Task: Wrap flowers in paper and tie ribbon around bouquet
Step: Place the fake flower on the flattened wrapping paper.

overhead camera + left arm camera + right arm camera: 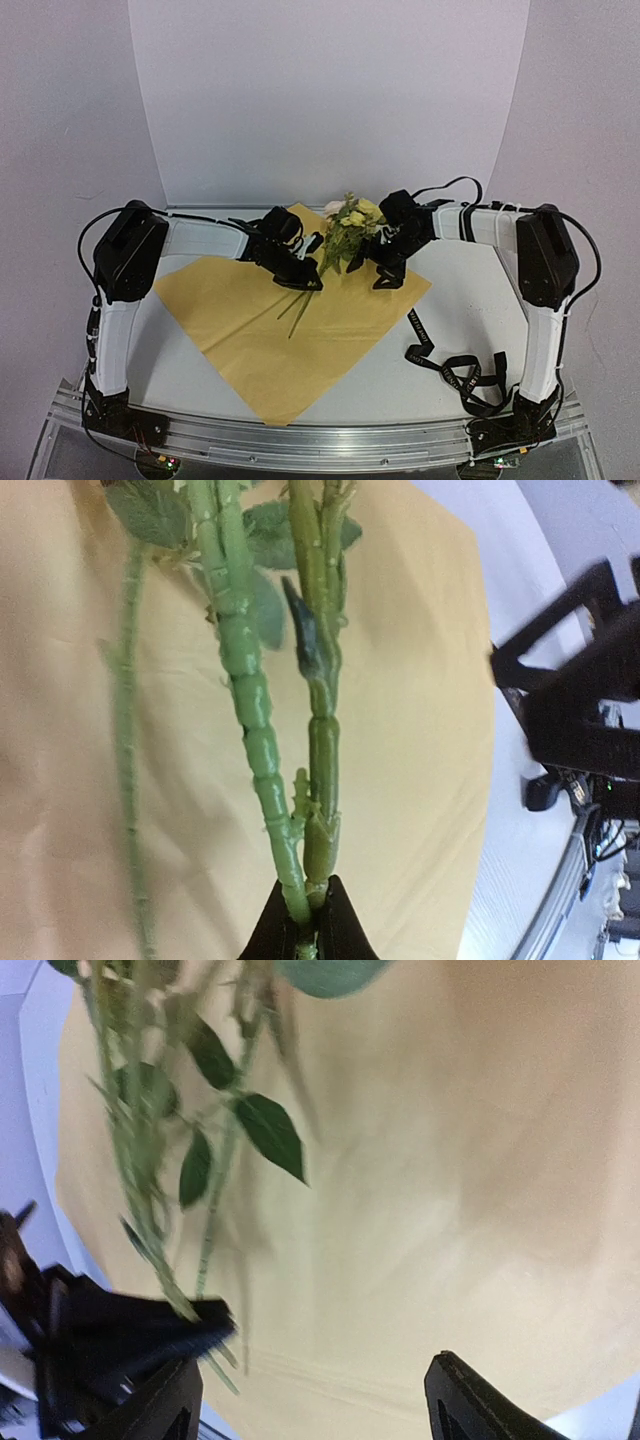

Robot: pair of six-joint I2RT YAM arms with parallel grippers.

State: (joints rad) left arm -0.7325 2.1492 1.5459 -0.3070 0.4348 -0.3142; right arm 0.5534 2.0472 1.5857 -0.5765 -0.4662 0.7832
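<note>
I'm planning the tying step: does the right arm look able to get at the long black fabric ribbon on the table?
Probably yes: the ribbon lies uncovered beside that arm's base, and the right gripper is open and empty.

In the top view the flowers stand in the middle. The left gripper and the right gripper crowd them, one on each side. The lower part of the paper is bare and easy to reach. The ribbon lies in the lower right corner.
</note>
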